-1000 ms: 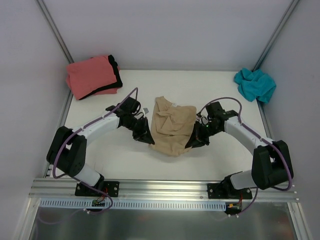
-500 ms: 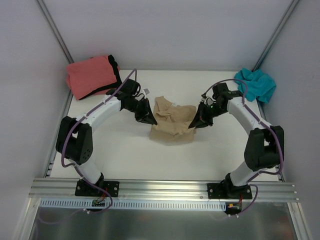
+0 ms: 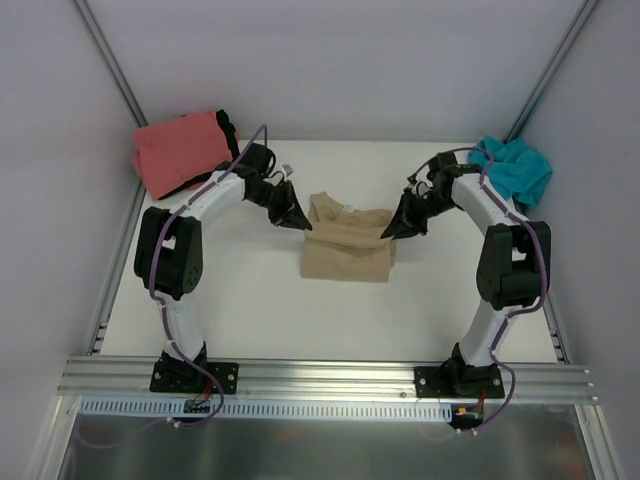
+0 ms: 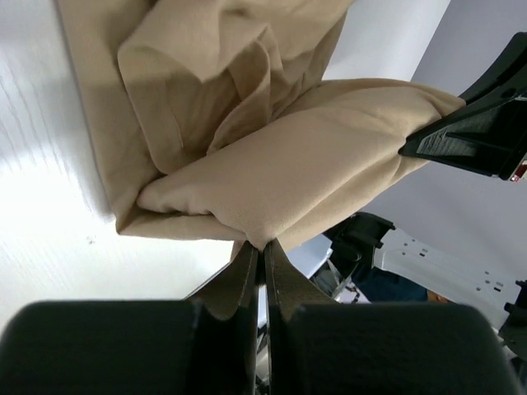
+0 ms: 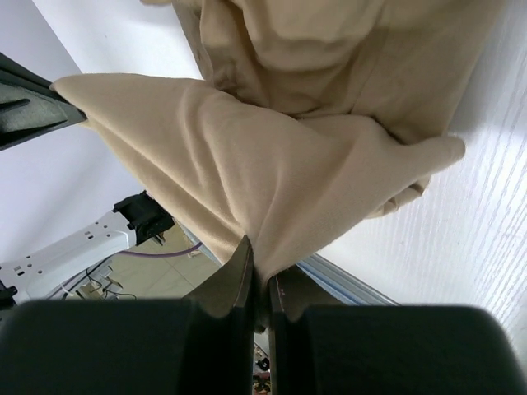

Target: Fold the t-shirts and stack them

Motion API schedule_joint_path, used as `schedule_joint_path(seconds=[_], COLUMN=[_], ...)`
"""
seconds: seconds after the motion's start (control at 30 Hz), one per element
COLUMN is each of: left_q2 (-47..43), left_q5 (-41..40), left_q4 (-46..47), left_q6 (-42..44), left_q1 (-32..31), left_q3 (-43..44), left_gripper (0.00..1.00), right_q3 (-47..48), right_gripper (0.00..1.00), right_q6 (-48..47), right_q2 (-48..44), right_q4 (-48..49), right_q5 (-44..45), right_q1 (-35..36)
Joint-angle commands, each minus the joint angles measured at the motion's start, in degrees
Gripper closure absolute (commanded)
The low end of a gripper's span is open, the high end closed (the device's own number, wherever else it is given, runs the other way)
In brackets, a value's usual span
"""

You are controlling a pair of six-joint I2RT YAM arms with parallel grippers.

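The tan t-shirt lies bunched in the middle of the table, its near edge lifted between both arms. My left gripper is shut on the shirt's left end; in the left wrist view the tan cloth is pinched at my fingertips. My right gripper is shut on the right end, and the cloth runs into its closed jaws. A coral-pink t-shirt lies folded over a black t-shirt at the far left. The teal t-shirt is crumpled at the far right.
A small grey tag is fixed on the left gripper. Grey walls and slanted metal posts close in the table's sides and back. A metal rail runs along the near edge.
Both grippers have carried the tan shirt's near edge up and away toward the far side, folding it over. The shirt now sits as a narrower, squarer shape.
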Motion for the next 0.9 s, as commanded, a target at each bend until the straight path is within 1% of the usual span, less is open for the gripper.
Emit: schedule_joint_path(seconds=[0.0,0.13,0.23,0.27,0.3,0.33,0.37,0.43,0.47,0.53,0.57,0.67,0.77,0.8,0.87], left_q2=[4.0,12.0,16.6,17.4,18.2,19.1,19.3,19.0,18.3,14.5,13.0,7.5,4.6,4.0,2.6], left_q5=[3.0,6.2,6.9,7.2,7.2,6.6,5.9,4.5,3.2,1.6,-0.2,-2.1,-0.1,2.2,3.8], left_q4=[1.0,1.6,1.7,2.0,3.4,4.5,6.2,7.0,7.6,11.4,12.9,17.9,19.6,19.7,22.5], left_q6=[-0.2,-2.1,-3.3,-3.8,-4.2,-5.4,-5.5,-5.8,-6.0,-6.3,-6.3,-6.5,-7.3,-8.3,-9.7], left_q1=[1.0,1.5,2.1,2.3,2.6,3.3,3.7,4.5,5.6,7.0,7.4,8.9,9.1,9.1,8.9], left_q3=[6.5,13.2,18.5,19.4,20.5,20.7,20.4,19.8,17.9,14.7,11.2,5.8,3.9,3.5,0.3], left_gripper=[1.00,1.00,0.99,0.95,0.88,0.50,0.02,0.01,0.01,0.01,0.01,0.01,0.02,0.01,0.01], right_q3=[4.9,8.5,11.3,12.3,14.7,16.0,18.3,20.8,22.0,25.7,26.6,28.3,29.6,29.6,29.6], right_gripper=[0.95,0.95,0.95,0.95,0.90,0.80,0.01,0.00,0.00,0.01,0.01,0.01,0.00,0.01,0.01], right_q6=[-0.2,0.7,1.6,1.9,2.7,3.1,3.8,5.8,6.3,6.8,6.8,7.0,7.6,8.2,8.9], right_q2=[2.8,6.7,10.2,11.4,13.6,14.7,15.5,17.5,18.0,18.6,18.5,17.3,14.7,13.9,11.7], right_q4=[-0.8,-0.2,1.1,1.3,1.7,2.9,4.0,6.6,7.4,7.4,7.5,7.3,5.8,5.8,5.2], right_q5=[-0.5,-0.7,-0.8,-0.6,-0.6,0.5,1.3,1.5,1.6,2.1,2.1,1.6,0.8,0.1,-0.5], right_q1=[-0.7,-1.2,-1.9,-2.3,-2.6,-3.1,-3.5,-4.5,-4.8,-5.5,-5.9,-6.9,-6.8,-6.6,-4.7])
